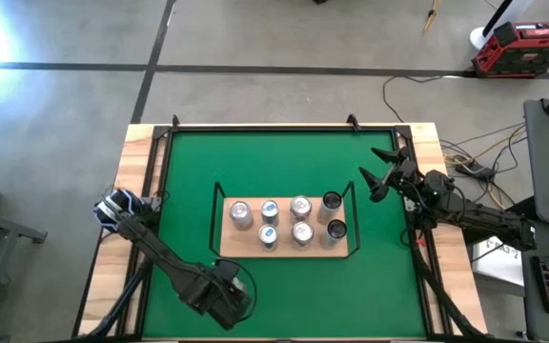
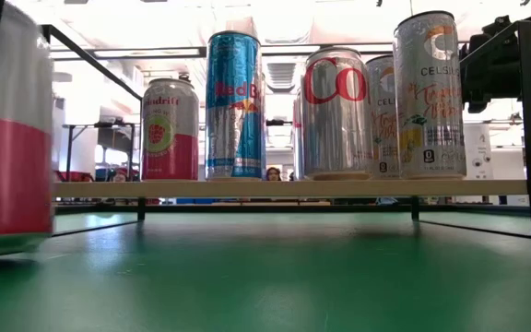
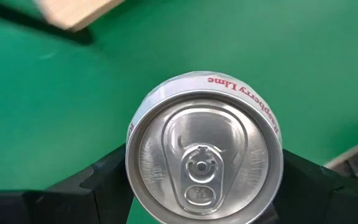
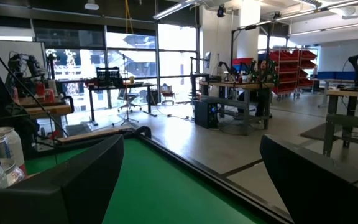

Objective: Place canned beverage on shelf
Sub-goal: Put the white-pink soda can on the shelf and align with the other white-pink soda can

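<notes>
A white and pink can (image 3: 204, 155) marked "Raspberry Lime" stands upright near the table's front edge, left of centre. It also shows at the left of the low view (image 2: 7, 138). My left gripper (image 1: 225, 297) is shut on it from above. The shelf (image 1: 246, 250), a light-wood board with a black wire rail, lies mid-table and carries several upright cans (image 1: 300, 207). My right gripper (image 1: 375, 171) is open and empty, hovering just right of the shelf. My left gripper pinches the can's upper side wall (image 3: 130, 149) between its two fingers (image 3: 104, 180), one on each side, pointing down from above. The can is upright with its top up. Whether its base rests on the green felt or hangs just above it, I cannot tell.
The cans on the shelf (image 2: 293, 188) stand in two rows, with bare wood at its near left corner. A black frame rail (image 1: 284, 127) runs round the green felt. Green felt lies between the held can and the shelf.
</notes>
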